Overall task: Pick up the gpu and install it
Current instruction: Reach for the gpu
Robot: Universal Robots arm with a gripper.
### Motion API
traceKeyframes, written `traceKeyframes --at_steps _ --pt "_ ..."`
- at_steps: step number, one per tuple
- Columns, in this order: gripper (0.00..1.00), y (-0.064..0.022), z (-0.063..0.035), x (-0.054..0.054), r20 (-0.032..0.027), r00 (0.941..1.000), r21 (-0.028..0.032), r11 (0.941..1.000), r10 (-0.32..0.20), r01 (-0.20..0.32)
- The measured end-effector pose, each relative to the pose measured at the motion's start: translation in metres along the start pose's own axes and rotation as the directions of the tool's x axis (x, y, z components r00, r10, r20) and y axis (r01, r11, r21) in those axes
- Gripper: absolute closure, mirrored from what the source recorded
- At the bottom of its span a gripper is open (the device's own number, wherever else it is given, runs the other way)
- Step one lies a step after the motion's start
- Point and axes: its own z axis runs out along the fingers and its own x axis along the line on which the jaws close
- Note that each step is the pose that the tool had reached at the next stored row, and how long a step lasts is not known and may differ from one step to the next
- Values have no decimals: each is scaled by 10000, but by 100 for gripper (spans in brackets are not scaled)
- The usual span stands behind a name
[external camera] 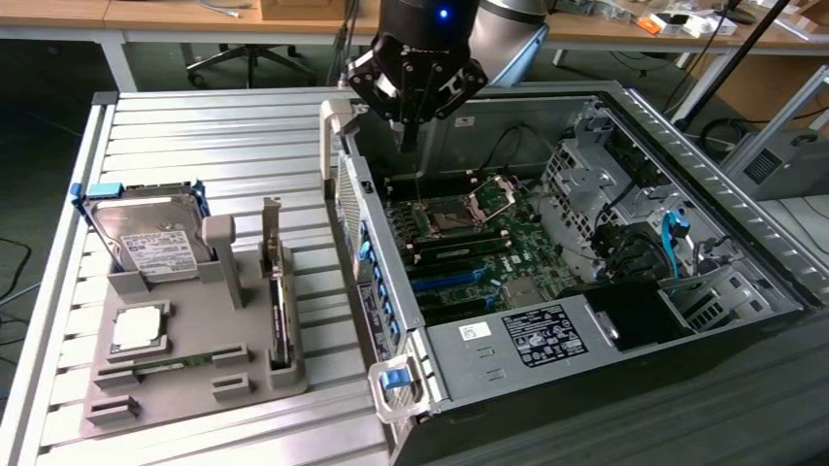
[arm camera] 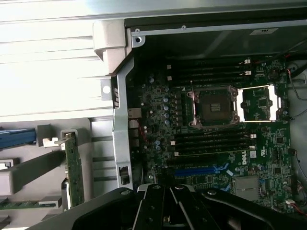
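The gpu [external camera: 274, 277] stands on edge in a slot of the grey holder [external camera: 194, 388] on the slatted table, at the exterior view's left of the open computer case [external camera: 388, 320]. In the wrist view the gpu [arm camera: 74, 167] is a thin green-edged card beside the case wall. My gripper [external camera: 410, 139] hangs above the far end of the case, over the motherboard [external camera: 473, 243], well apart from the gpu. Its fingers [arm camera: 154, 203] are shut together with nothing between them. Below them lie the motherboard's [arm camera: 211, 143] CPU socket [arm camera: 213, 106] and a blue slot [arm camera: 201, 170].
A silver hard drive [external camera: 153, 248] stands in the holder's back corner, with a CPU [external camera: 139, 328] and a green memory stick [external camera: 182, 364] in front. Drive cages and cables [external camera: 647, 243] fill the case's right side. Its metal wall [external camera: 369, 262] stands between holder and motherboard.
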Motion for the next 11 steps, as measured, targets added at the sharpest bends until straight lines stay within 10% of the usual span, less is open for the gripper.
traceKeyframes --at_steps 11 --pt "89 -3 -1 32 0 10000 0 10000 0 0"
